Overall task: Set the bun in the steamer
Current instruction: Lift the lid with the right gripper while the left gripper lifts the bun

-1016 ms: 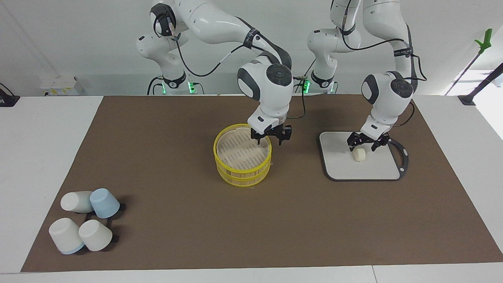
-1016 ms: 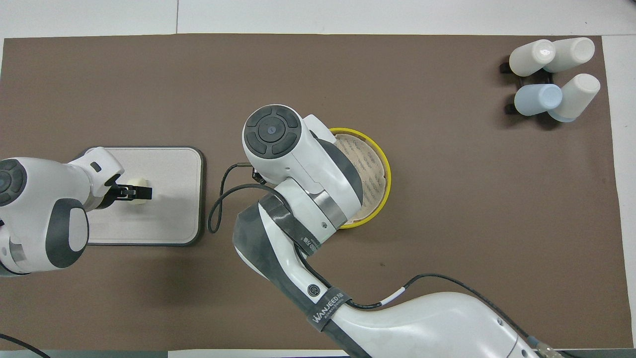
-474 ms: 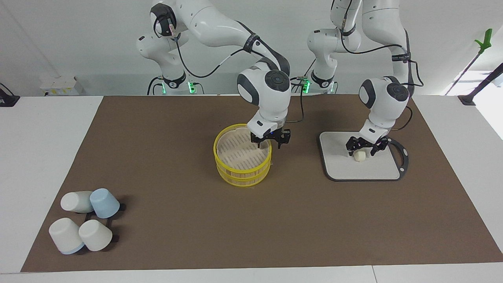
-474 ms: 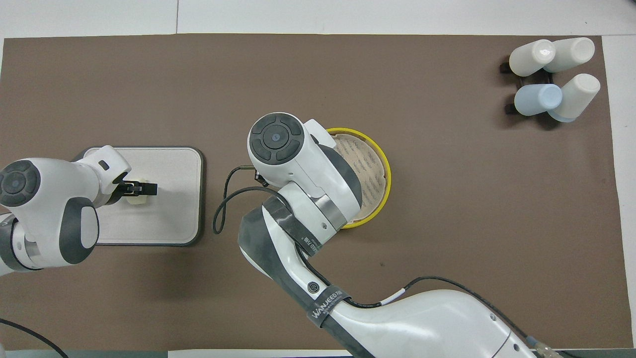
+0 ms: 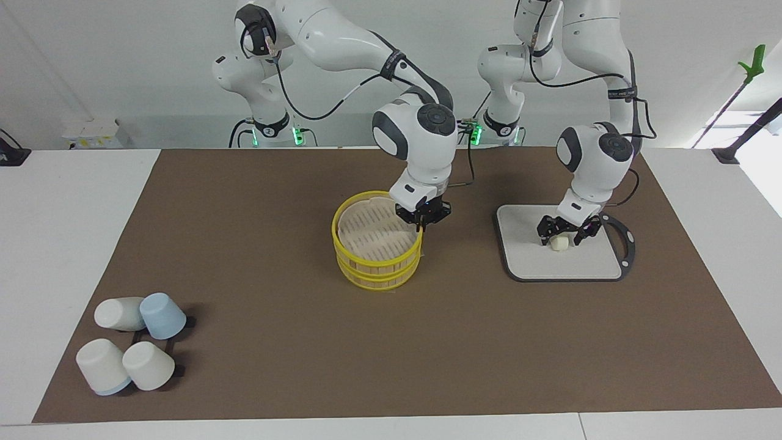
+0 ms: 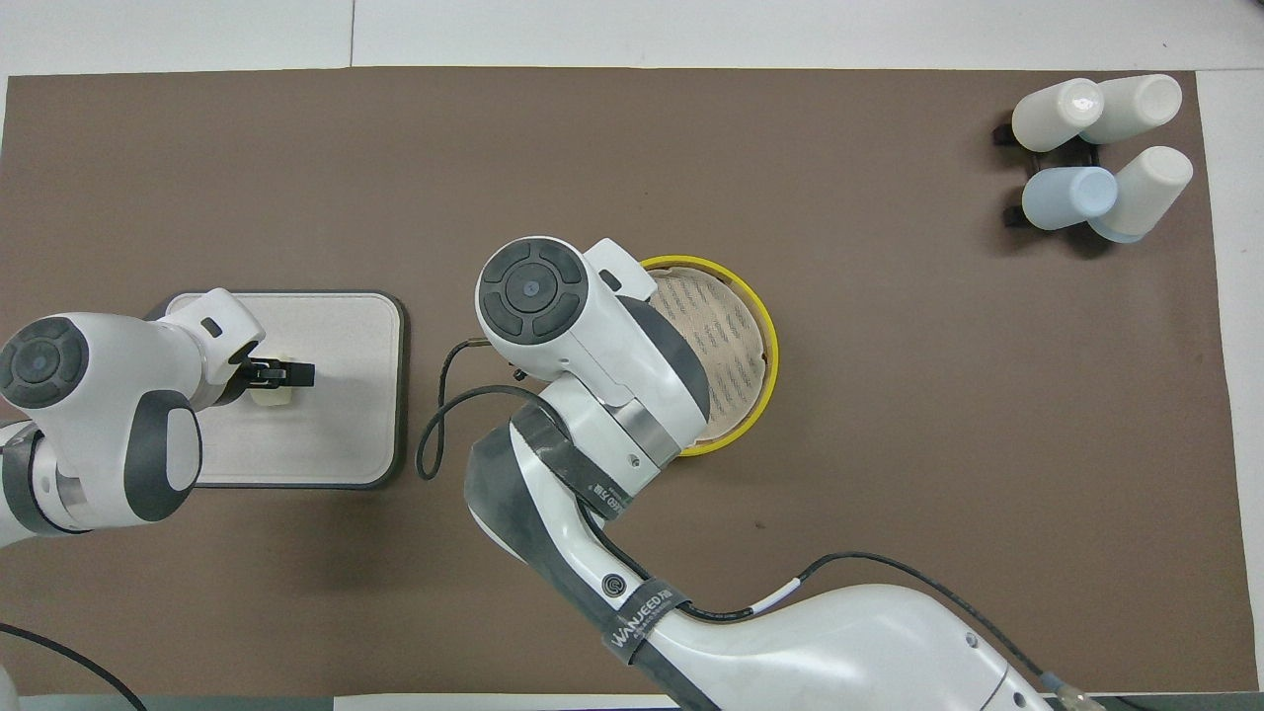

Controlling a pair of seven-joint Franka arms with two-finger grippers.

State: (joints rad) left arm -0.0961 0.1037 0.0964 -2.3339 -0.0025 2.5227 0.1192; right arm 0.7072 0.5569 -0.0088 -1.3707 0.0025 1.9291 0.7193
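The steamer (image 5: 376, 260) is a yellow-rimmed round basket with a tan slatted top, standing mid-table with its lid on; it also shows in the overhead view (image 6: 773, 346). My right gripper (image 5: 421, 223) is shut on the steamer's rim, on the part toward the left arm's end. The overhead view hides this gripper under its own wrist. The bun (image 5: 558, 244), a small cream lump, lies on the flat grey board (image 5: 580, 266). My left gripper (image 5: 560, 239) is low over the board, open, with a finger on either side of the bun (image 6: 269, 398).
Several upturned pale and light blue cups (image 5: 131, 348) lie on a black rack at the right arm's end of the brown mat, far from the robots; they also show in the overhead view (image 6: 1101, 158). The grey board (image 6: 336, 434) lies toward the left arm's end.
My right gripper has shifted onto the steamer's rim and closed on it. My left gripper has sunk lower around the bun, which stays on the board.
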